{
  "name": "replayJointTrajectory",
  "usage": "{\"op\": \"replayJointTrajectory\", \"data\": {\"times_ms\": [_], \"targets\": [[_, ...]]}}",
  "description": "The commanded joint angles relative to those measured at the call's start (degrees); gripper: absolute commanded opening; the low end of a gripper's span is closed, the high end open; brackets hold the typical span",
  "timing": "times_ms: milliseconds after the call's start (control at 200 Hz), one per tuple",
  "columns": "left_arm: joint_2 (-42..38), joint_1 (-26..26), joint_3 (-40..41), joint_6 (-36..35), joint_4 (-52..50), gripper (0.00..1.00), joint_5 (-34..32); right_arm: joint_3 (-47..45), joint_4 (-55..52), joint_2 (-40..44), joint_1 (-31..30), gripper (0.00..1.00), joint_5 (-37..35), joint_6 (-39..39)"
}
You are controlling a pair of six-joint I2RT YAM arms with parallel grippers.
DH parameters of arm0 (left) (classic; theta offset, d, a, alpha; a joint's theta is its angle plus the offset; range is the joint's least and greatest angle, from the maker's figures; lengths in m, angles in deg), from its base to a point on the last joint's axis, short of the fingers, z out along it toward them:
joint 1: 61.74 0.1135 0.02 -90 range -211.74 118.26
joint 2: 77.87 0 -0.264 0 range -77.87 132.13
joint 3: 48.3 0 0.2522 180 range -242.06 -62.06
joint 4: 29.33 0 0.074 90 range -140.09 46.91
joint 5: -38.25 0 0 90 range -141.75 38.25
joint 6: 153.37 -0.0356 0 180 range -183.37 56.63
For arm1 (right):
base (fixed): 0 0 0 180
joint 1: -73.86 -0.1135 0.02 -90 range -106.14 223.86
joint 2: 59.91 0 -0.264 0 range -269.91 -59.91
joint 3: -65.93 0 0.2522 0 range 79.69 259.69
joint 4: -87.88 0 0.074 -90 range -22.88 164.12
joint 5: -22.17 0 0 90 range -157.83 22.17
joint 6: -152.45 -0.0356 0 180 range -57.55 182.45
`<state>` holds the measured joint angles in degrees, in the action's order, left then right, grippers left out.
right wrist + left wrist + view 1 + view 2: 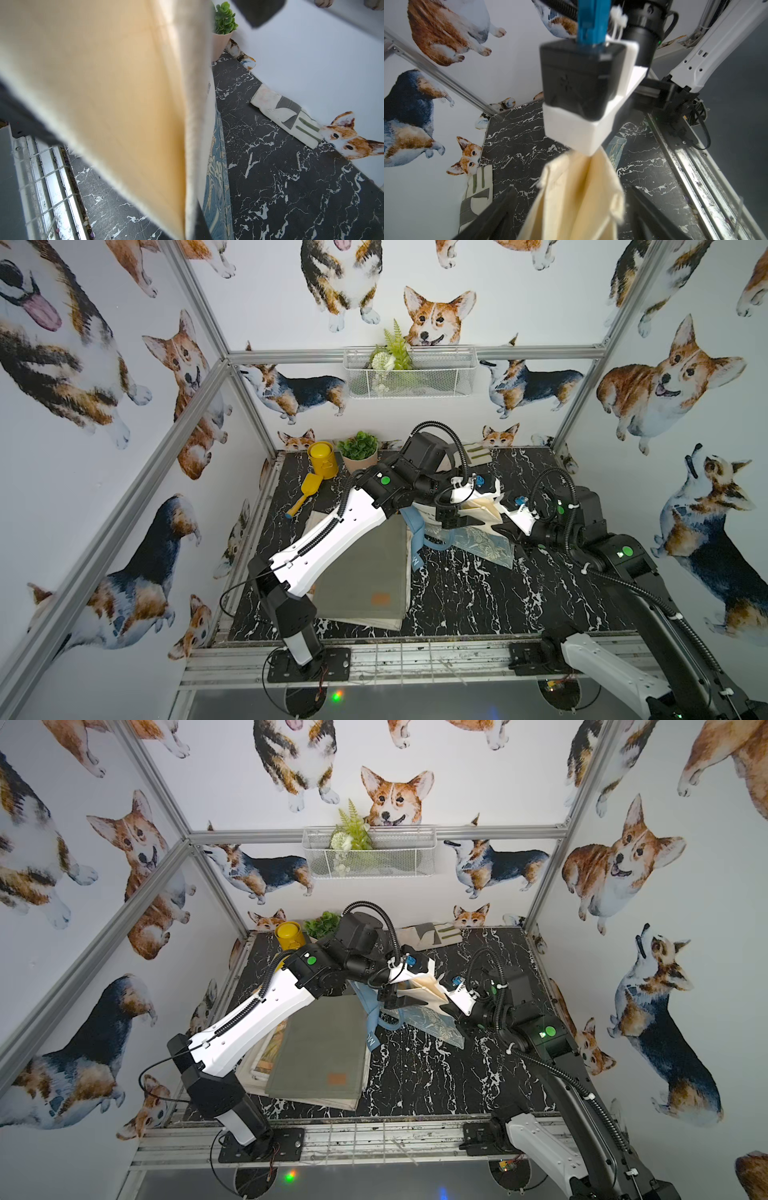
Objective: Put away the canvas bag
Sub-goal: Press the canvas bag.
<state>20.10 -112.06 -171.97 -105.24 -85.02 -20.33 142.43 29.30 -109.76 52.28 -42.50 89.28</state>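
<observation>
The cream canvas bag (480, 508) hangs in the air above the middle of the bench (478, 601), between the two arms. The right gripper (500, 509) is closed on its bunched upper edge, and the cloth falls from there in soft folds. The left gripper (572, 188) is open: its black fingers (500, 216) stand on either side of the hanging cloth and do not press it.

The lower part of the bag is blue with a pale leaf pattern (486, 545). Its light blue strap (417, 531) hangs beside a stack of folded cloth bags (365, 572), whose top piece is a matte grey-green with a small orange patch. The left arm reaches across the far corner of this stack.

Along the back wall, on the robot's left, stand a yellow lidded tin (321, 458) and a small potted plant (358, 452) in a pale pot. A yellow plastic scoop (305, 491) lies in front of the tin. Further along the wall lies a white and grey gardening glove (291, 118) with green stripes.

High on that wall a white wire-mesh basket (440, 377) is fixed to the aluminium frame. It holds a fern sprig and a white flower (388, 358).

The bench is black, marble-patterned with white veins.
</observation>
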Motion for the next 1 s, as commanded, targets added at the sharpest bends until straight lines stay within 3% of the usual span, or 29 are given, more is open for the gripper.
{"op": "replayJointTrajectory", "data": {"times_ms": [0, 80, 175, 195, 285, 405, 596, 761, 901, 991], "targets": [[0.3, -0.1, -0.6, -2.3, 1.8, 0.62, -3.2, 0.2, 1.6, 1.1, 0.0, 0.0, 2.1, 2.0], [-0.1, -0.1, 0.0, -1.9, 3.7, 0.35, -3.1, -0.4, 2.0, 1.5, 0.0, 0.0, 1.8, 2.1], [-1.4, -0.1, 1.6, -1.0, 7.5, 0.05, -2.5, -1.8, 3.3, 2.3, 0.0, 0.26, 1.7, 1.3], [-1.8, -0.1, 2.0, -0.7, 8.5, 0.0, -2.3, -2.2, 3.6, 2.6, 0.0, 0.35, 1.7, 1.1], [-3.9, -0.1, 4.5, 0.4, 13.5, 0.0, -2.2, -4.9, 5.5, 4.2, 0.0, 0.6, 0.2, -0.4], [-6.8, 0.3, 7.1, 2.5, 18.8, 0.0, -1.1, -8.6, 8.2, 6.7, 0.0, 0.7, -1.4, -2.7], [-11.7, 2.5, 13.0, 8.9, 30.3, 0.0, 3.3, -12.6, 11.0, 9.5, 0.1, 0.71, -3.3, -4.4], [-15.4, 6.1, 18.7, 16.8, 40.8, 0.0, 5.1, -13.8, 12.6, 11.7, 0.4, 0.64, -2.6, -5.3], [-16.9, 8.5, 22.6, 22.1, 46.4, 0.0, 5.4, -14.7, 17.7, 13.5, 0.4, 0.39, 0.6, -7.8], [-17.8, 9.5, 24.8, 23.8, 48.7, 0.0, 5.0, -14.6, 19.4, 13.9, 0.4, 0.18, 0.4, -8.0]]}}
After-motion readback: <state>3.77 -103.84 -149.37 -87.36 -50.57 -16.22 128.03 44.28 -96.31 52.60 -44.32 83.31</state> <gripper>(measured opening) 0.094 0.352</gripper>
